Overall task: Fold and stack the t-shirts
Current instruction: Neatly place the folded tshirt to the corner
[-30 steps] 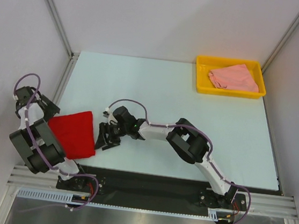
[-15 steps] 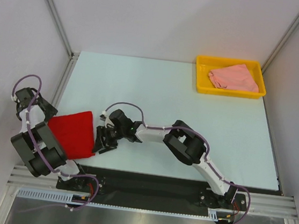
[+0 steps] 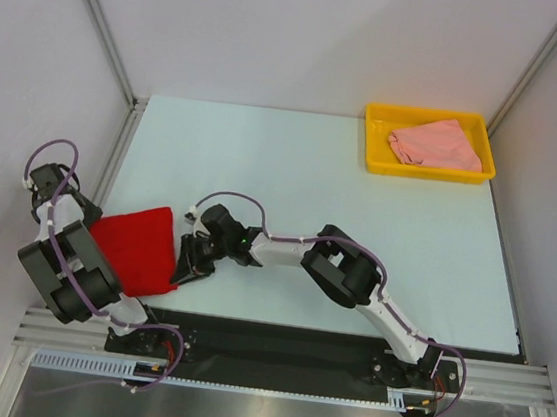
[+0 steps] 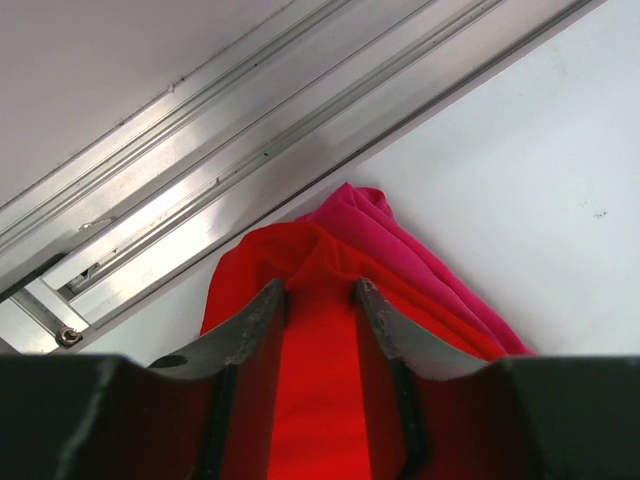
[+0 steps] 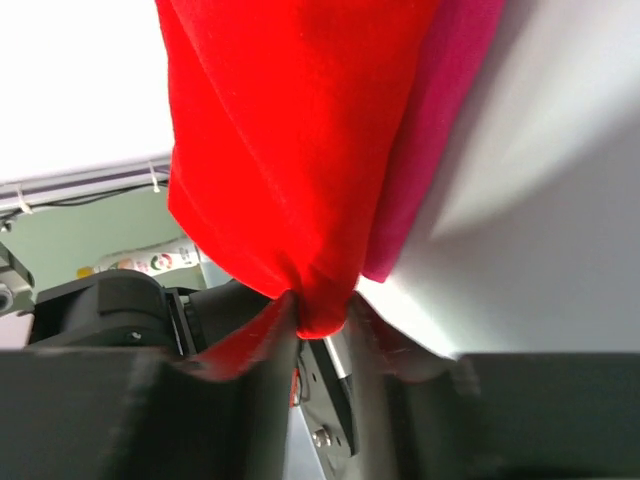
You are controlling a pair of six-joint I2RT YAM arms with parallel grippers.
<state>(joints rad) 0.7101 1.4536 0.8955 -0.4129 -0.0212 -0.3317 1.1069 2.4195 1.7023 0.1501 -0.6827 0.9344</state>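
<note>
From above we only get the red t-shirt (image 3: pixel 136 250), near-left on the table; the magenta t-shirt (image 4: pixel 425 262) beneath it peeks out only in the wrist views. The left gripper (image 4: pixel 320 297) is in view up top, and its wrist camera shows the fingers closing on a red fold at the shirt's left edge. The right gripper (image 5: pixel 322 312) pinches red cloth on the right side. The salmon t-shirt (image 3: pixel 437 144) lies crumpled in the yellow tray (image 3: pixel 374 144), far right. Pale table (image 3: pixel 302 181), plain white walls (image 3: pixel 309 31), aluminium rails (image 4: pixel 200 170).
</note>
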